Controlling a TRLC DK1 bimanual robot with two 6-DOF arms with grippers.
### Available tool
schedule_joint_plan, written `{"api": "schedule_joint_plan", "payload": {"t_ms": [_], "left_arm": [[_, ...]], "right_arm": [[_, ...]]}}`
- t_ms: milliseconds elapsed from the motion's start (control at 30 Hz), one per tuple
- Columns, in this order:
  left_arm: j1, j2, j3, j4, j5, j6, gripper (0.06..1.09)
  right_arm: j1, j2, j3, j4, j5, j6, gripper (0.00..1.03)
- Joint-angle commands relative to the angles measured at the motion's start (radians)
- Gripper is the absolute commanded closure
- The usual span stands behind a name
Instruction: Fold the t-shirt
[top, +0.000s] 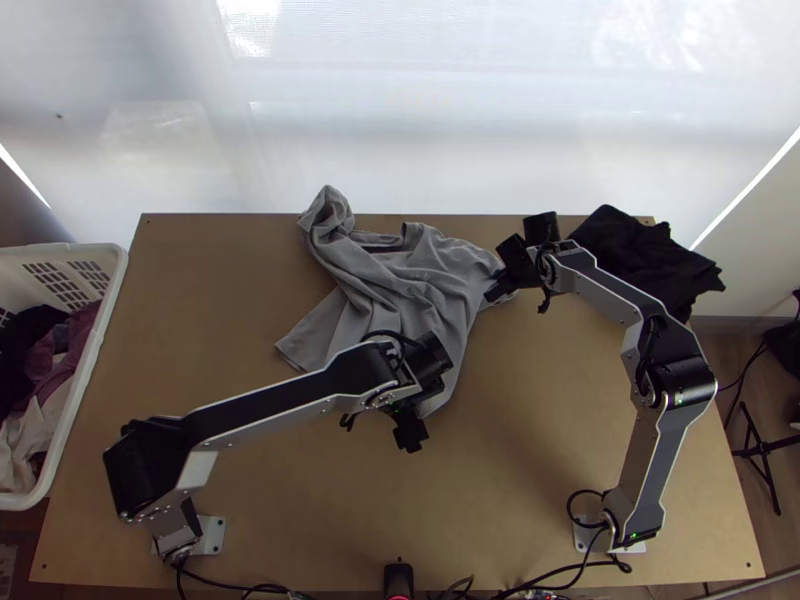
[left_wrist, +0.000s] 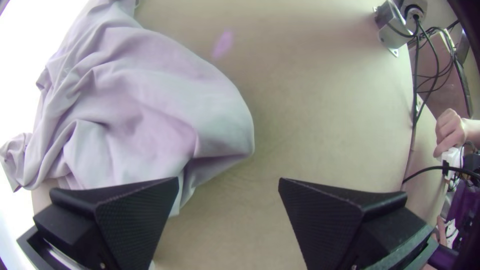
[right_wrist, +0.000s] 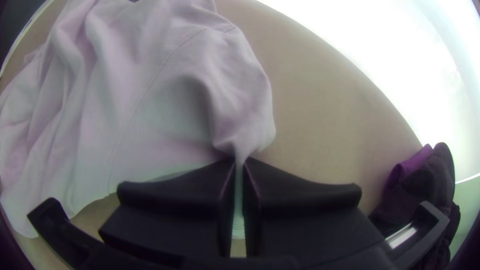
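Since the shirt (top: 400, 290) is seen bunched on the table (top: 520, 420) in the top view, soft, light cloth that slumps when lifted is to be expected. In the left wrist view, the left gripper (left_wrist: 228, 182) is spread wide near a rounded edge, where a pinch could be taken. In the right wrist view, a narrow strip is clamped by the right gripper (right_wrist: 239, 162); slipping seems unlikely.
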Motion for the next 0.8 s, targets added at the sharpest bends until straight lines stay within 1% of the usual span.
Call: {"api": "schedule_joint_plan", "payload": {"t_ms": [0,133,200,233,267,333,367,400,433,467,533,567,600,767], "left_arm": [[-0.026,0.112,0.059,0.056,0.005,-0.001,0.11],[-0.038,0.164,0.103,0.056,0.007,-0.001,0.12],[-0.041,0.184,0.116,0.056,0.010,-0.001,0.14],[-0.042,0.195,0.119,0.057,0.010,-0.001,0.19],[-0.041,0.202,0.120,0.067,0.012,-0.002,0.28],[-0.035,0.216,0.120,0.096,0.013,-0.004,0.50],[-0.030,0.227,0.122,0.111,0.013,-0.001,0.65],[-0.023,0.235,0.123,0.122,0.013,-0.001,0.71],[-0.013,0.238,0.123,0.125,0.016,0.002,0.75],[-0.006,0.239,0.122,0.129,0.021,0.010,0.82],[0.010,0.230,0.122,0.133,0.030,0.033,0.92],[0.020,0.221,0.122,0.137,0.031,0.039,1.01],[0.031,0.212,0.122,0.139,0.030,0.045,1.05],[0.088,0.166,0.110,0.139,0.031,0.051,1.05]], "right_arm": [[-0.005,-0.015,0.005,-0.003,-0.005,0.001,1.00],[-0.014,-0.024,0.007,-0.003,-0.003,0.001,1.00],[-0.022,-0.027,0.005,-0.003,-0.005,-0.001,1.00],[-0.025,-0.028,0.005,-0.004,-0.005,0.001,1.00],[-0.028,-0.030,0.005,-0.004,-0.003,0.001,1.00],[-0.034,-0.035,0.001,-0.006,-0.003,0.001,1.00],[-0.039,-0.038,-0.001,-0.006,-0.003,0.001,1.00],[-0.042,-0.042,-0.002,-0.009,-0.005,0.001,1.00],[-0.045,-0.048,-0.004,-0.017,-0.005,0.001,1.00],[-0.046,-0.054,-0.004,-0.023,-0.005,0.001,1.00],[-0.051,-0.073,-0.005,-0.031,-0.005,0.002,1.00],[-0.053,-0.085,-0.010,-0.031,-0.005,0.004,1.00],[-0.053,-0.099,-0.013,-0.032,-0.006,0.004,1.00],[-0.053,-0.153,-0.015,-0.046,-0.014,0.005,1.00]]}}
